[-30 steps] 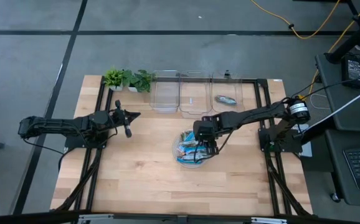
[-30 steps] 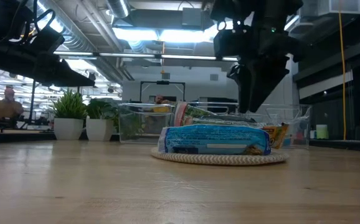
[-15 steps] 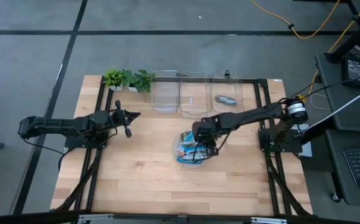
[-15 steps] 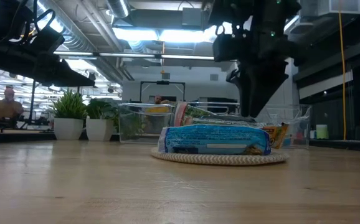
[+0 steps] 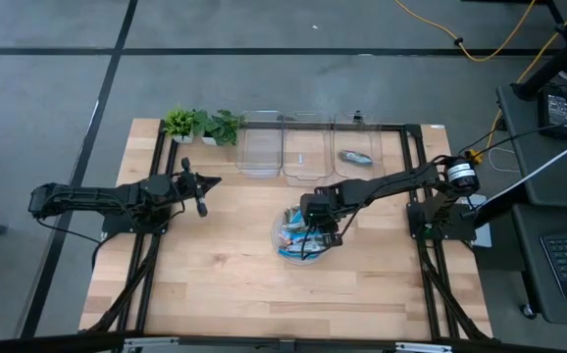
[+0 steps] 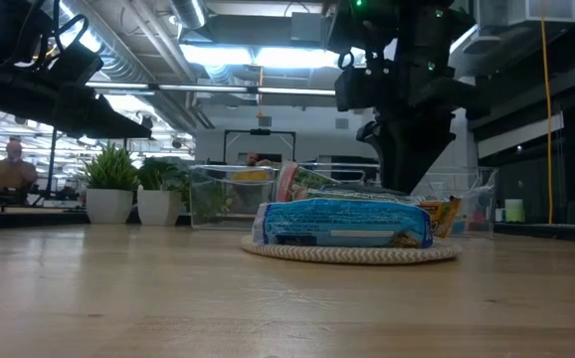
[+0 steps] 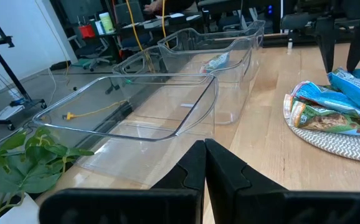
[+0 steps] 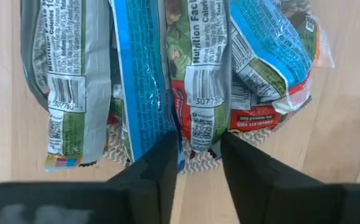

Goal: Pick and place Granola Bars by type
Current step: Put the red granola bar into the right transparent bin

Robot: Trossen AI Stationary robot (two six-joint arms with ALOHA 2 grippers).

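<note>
Right claw half-open, fingers straddling green bar end; bar long axis runs away from claw. Left claw closed, far at frame left.

Only the right arm is doing anything here: its pincer sinks a bit lower compared with a second ago and now hangs right over the pile of granola bars. In the low view the dark pincer sits lower behind the heap. Its fingers are narrowing too, closing in around the end of one green-and-white bar, with a blue wrapper right against one finger.
</note>
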